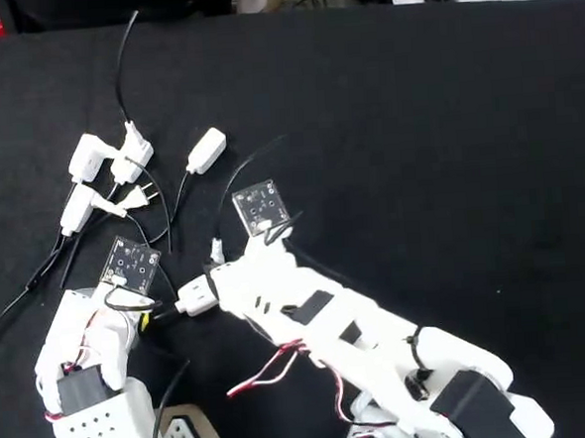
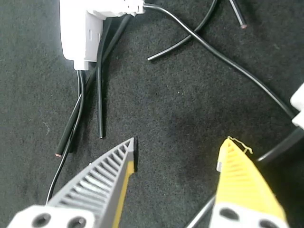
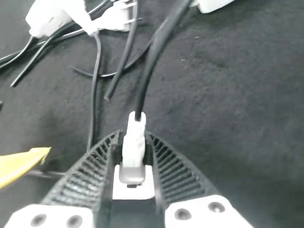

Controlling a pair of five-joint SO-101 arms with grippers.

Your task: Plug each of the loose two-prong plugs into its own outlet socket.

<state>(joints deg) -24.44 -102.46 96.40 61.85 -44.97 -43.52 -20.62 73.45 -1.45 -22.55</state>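
Plug (image 3: pixel 134 149), white and slim with a black cord (image 3: pixel 146 80), sits clamped in the right claw (image 3: pixel 133 136), low and left of centre in the high view. Left claw (image 2: pixel 179 142) hangs spread wide over the black tabletop (image 2: pixel 156 95), grasping nothing.

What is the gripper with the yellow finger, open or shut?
Open. The left gripper has its fingers far apart, with only black cloth between them.

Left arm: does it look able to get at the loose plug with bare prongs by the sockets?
Probably yes. The left gripper is open and empty, and the two-prong plug lies uncovered, with only black cords between. The right gripper, shut on a second plug, sits beside, not across.
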